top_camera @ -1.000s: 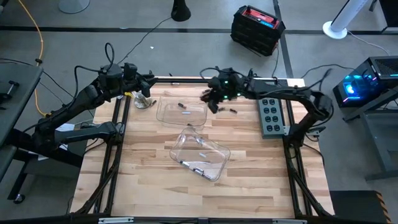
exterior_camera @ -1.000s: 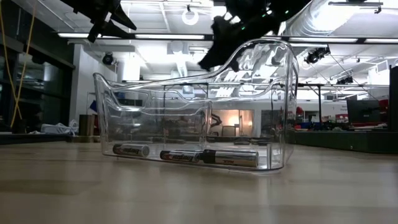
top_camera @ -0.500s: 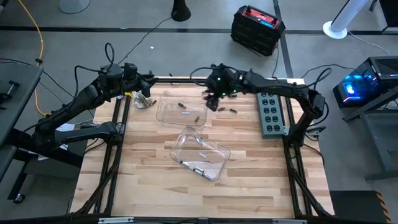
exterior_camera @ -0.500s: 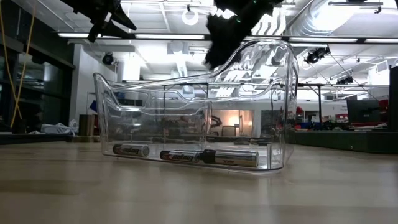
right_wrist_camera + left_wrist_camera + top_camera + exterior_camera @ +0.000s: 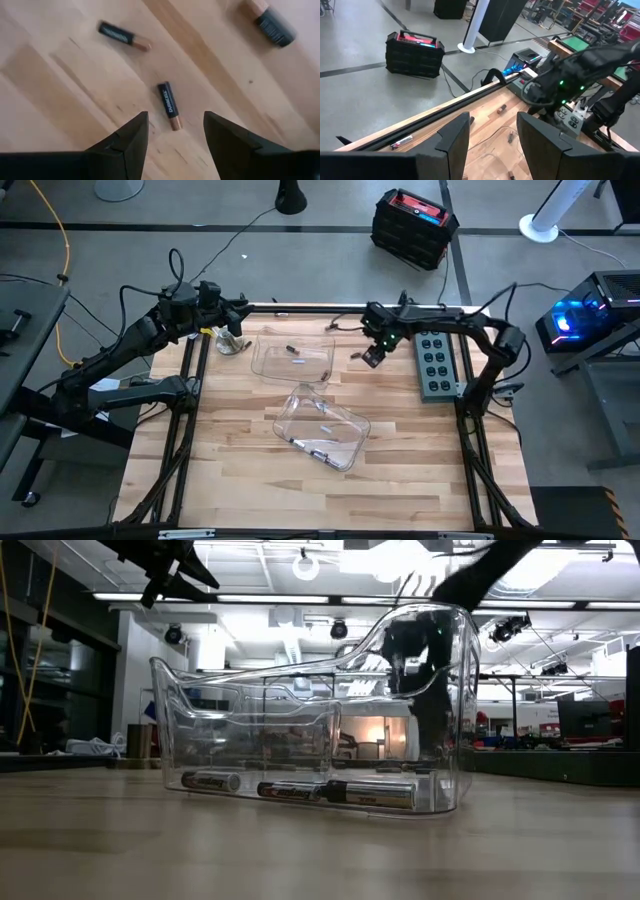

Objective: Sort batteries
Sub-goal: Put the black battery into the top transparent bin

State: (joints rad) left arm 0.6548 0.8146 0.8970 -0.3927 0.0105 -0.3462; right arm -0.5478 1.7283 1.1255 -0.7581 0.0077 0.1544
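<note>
Right wrist view shows the released right gripper (image 5: 175, 132) hovering above a black-and-copper cylindrical battery (image 5: 169, 105) on bare wooden tabletop (image 5: 60, 90), another battery (image 5: 124, 36) at eleven o'clock.

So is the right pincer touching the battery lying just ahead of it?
Apart. The right wrist view shows the open right pincer with bare wood around the battery.

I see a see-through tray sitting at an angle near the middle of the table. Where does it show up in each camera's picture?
High view: the angled clear tray lies just below centre, nearer the front than the other clear tray.
Low view: it fills the middle, with batteries on its floor.
Left wrist view: not in it.
Right wrist view: not in it.
Shared landmark: the wooden table top, seen in all four.
</note>
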